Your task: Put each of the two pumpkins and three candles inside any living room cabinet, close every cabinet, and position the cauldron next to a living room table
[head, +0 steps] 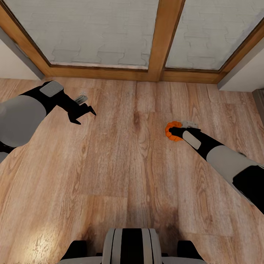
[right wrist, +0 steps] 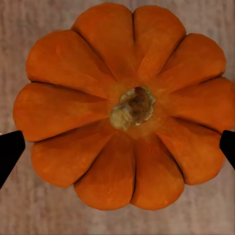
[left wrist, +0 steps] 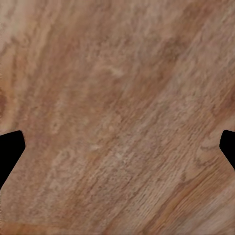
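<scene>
One orange ribbed pumpkin (head: 169, 131) sits on the wood floor, right of centre in the head view. My right gripper (head: 176, 132) reaches down over it from above. In the right wrist view the pumpkin (right wrist: 73, 103) with its brown stem lies between the two black fingertips (right wrist: 10, 149), which stand wide apart at its sides; the right gripper (right wrist: 117, 147) is open. My left gripper (head: 85, 116) hangs open over bare floor at the left, with only floorboards between its fingers (left wrist: 11, 149). The candles, cabinet, cauldron and table are out of view.
A large window with a wooden frame (head: 160, 47) runs along the far side of the floor, with white wall corners at both ends. A dark edge (head: 259, 102) shows at the far right. My base (head: 132, 247) is at the bottom.
</scene>
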Motion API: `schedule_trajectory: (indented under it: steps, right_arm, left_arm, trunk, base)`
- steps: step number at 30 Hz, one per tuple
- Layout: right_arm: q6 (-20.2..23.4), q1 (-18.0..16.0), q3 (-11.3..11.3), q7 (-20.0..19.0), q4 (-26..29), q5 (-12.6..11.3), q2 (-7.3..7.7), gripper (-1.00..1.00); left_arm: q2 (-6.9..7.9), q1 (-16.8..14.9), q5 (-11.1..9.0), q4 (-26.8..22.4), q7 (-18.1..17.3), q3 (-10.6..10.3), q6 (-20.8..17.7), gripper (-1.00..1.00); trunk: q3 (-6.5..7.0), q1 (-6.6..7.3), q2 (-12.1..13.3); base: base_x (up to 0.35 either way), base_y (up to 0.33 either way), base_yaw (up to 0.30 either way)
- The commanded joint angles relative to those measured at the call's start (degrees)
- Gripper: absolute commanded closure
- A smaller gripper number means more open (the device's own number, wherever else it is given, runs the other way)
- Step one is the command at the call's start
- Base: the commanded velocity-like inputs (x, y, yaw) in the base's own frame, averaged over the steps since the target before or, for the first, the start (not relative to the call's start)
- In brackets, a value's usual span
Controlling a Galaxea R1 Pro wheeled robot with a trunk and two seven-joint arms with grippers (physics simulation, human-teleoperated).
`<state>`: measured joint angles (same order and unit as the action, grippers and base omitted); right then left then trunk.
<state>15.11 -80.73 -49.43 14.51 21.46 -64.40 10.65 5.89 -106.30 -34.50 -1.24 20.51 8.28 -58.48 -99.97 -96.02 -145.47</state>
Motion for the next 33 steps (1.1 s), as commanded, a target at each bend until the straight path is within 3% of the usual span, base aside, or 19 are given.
schedule_trajectory:
  steps: [1,16,32,33]
  right_arm:
    - [0.1,0.0,-0.4,0.4,0.1,-0.4,0.07,-1.00]
    - [-0.1,0.0,-0.7,0.4,0.0,-0.3,-0.18,-1.00]
    - [-0.1,0.6,-0.7,0.4,0.0,-0.4,-0.19,-1.00]
    - [-0.1,0.6,-0.7,0.4,-0.1,-0.4,-0.19,1.00]
  left_arm:
    - [0.03,0.0,-0.2,-0.1,0.6,0.5,-0.1,-1.00]
    - [0.10,0.6,-0.2,-0.1,0.4,0.5,-0.1,-1.00]
    - [1.89,1.7,-0.2,0.0,0.6,0.5,-0.2,-1.00]
    - [2.35,1.9,-0.2,0.0,0.6,0.5,-0.2,-1.00]
  trunk:
    - [-0.26,-0.01,0.0]
    - [-0.26,-0.01,0.0]
    - [-0.70,-0.06,-0.1]
    - [-0.70,-0.06,-0.1]
  base:
    - [0.000,0.000,0.000]
    - [0.000,0.000,0.000]
    - [0.000,0.000,0.000]
    - [0.000,0.000,0.000]
